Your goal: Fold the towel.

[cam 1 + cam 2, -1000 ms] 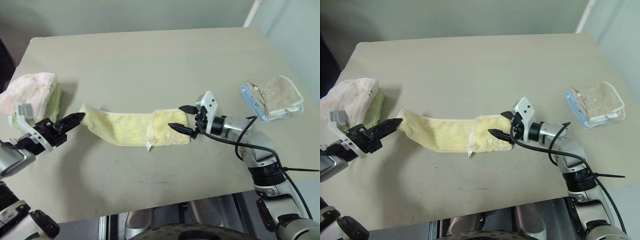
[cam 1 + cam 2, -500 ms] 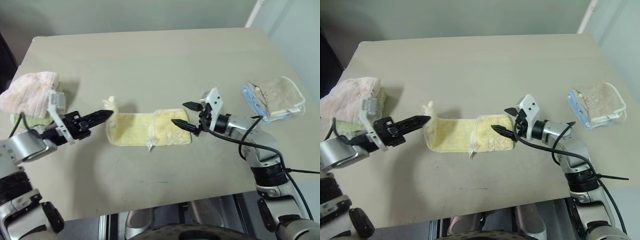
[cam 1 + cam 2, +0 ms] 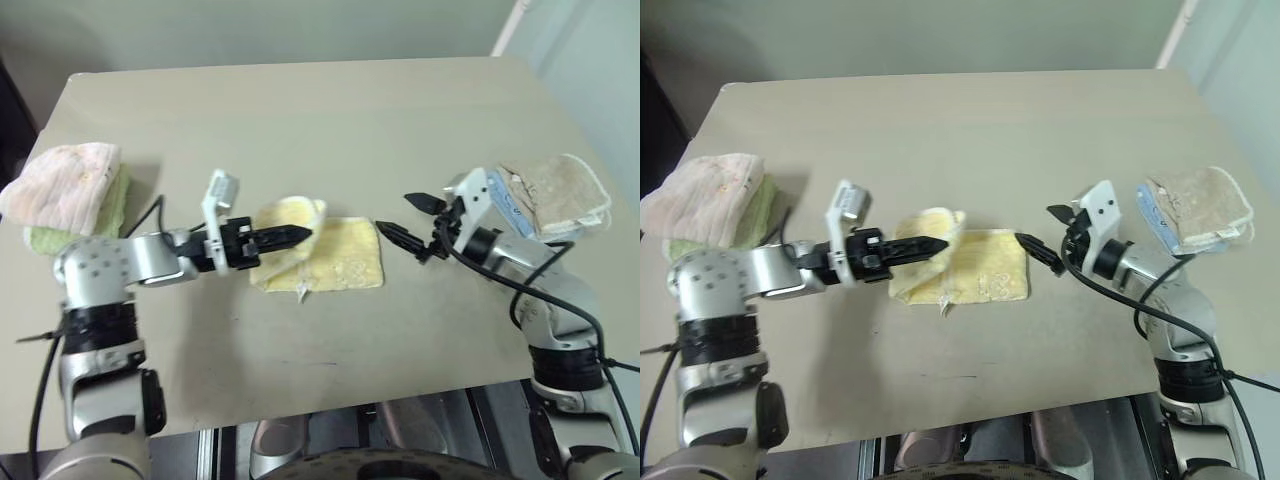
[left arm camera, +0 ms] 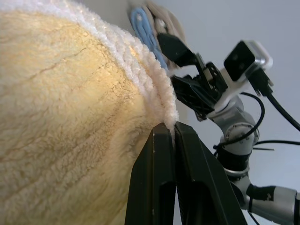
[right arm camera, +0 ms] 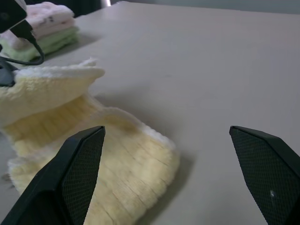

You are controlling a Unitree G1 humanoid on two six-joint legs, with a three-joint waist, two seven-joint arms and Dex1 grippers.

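Tabletop (image 3: 300,110) bears towel (image 3: 340,265) pinched by left gripper (image 3: 300,235).

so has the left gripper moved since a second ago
Yes. The left gripper, jaws shut on the towel end, has swung rightward, away from the pink towel stack at the table's left edge, carrying that end over the towel's middle.

**Bare test room, probably a lab**

A plain beige worktop (image 3: 300,110) stands against an unadorned grey-green wall (image 3: 250,30). Small stacks of folded towels (image 3: 65,190) sit at its edges like practice pieces; little beyond shows clearly.
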